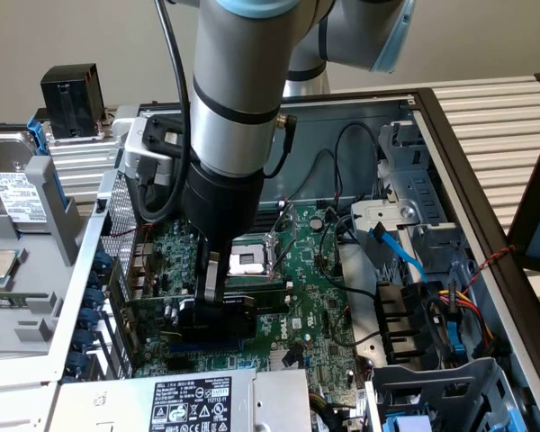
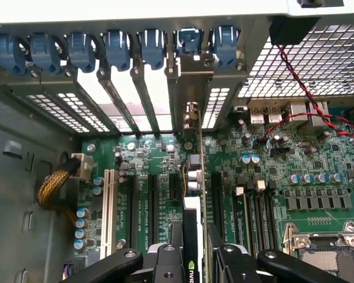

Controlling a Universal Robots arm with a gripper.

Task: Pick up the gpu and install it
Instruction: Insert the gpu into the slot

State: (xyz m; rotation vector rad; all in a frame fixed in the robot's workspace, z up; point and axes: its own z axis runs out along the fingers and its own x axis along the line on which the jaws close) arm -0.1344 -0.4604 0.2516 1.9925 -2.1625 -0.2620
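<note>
While pincer [image 2: 197, 258] grips gpu [image 2: 192, 221], upright, over motherboard [image 2: 295, 168]

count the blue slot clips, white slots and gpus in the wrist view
blue slot clips: 7
white slot: 1
gpu, held edge-on in the gripper: 1
total: 9
</note>
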